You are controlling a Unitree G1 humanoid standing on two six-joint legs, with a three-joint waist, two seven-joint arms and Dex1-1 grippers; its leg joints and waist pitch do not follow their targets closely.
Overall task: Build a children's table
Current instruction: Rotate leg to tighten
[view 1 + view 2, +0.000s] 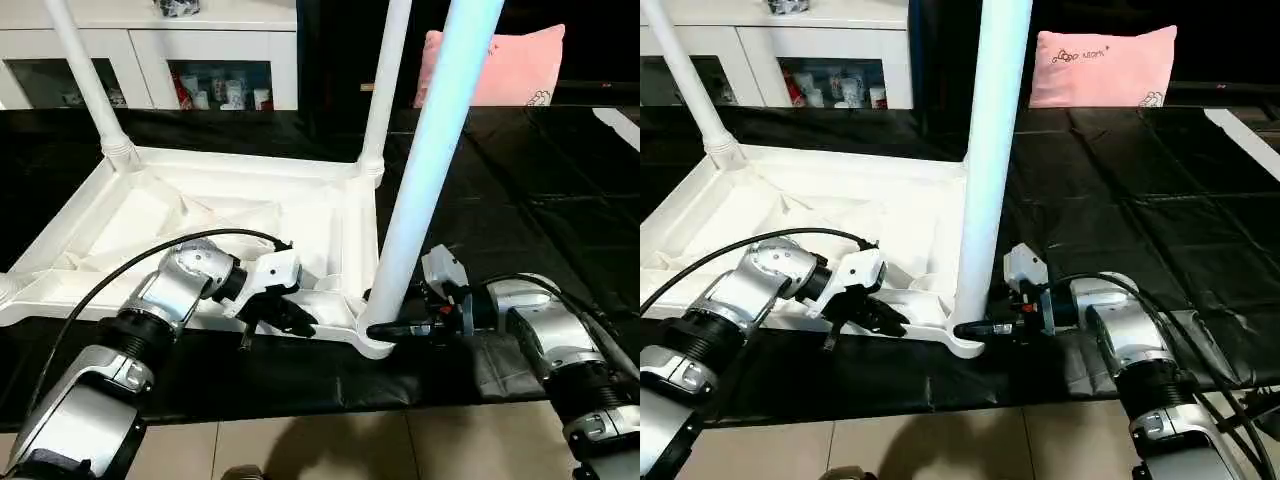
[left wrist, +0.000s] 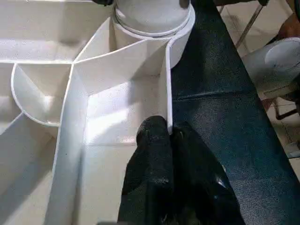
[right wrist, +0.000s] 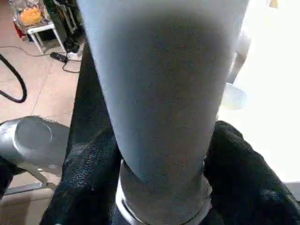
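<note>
- Table top [image 1: 200, 215] lies upside down, ribbed underside up, on the black sheet [image 1: 520, 190]; fills left and centre of the head view.
- 3 legs stand in corner sockets: 2 at the far corners (upper left [image 1: 85, 85], upper centre [image 1: 385, 85]), 1 at the near corner, the near leg [image 1: 430, 150], centre-right of frame.
- Near leg's long axis runs roughly vertical, leaning slightly right toward the top of frame; its base sits in the near socket [image 1: 375, 340], lower centre.
- Right gripper [image 1: 385, 328] comes in level from the right of frame, so the leg is straight ahead of it and crosswise to its fingers. The right wrist view shows 1 finger [image 3: 243, 173] on each side of the tube just above the socket collar, about half open; contact looks close, but I cannot tell whether it grips.
- Left gripper [image 1: 300, 322] is pinched fully together on the top's near rim [image 2: 168, 93], just left of the socket: looks like bracing.
- Right arm is the nearer 1 to the leg; judgement: next move is seating or twisting it down along that vertical axis.
</note>
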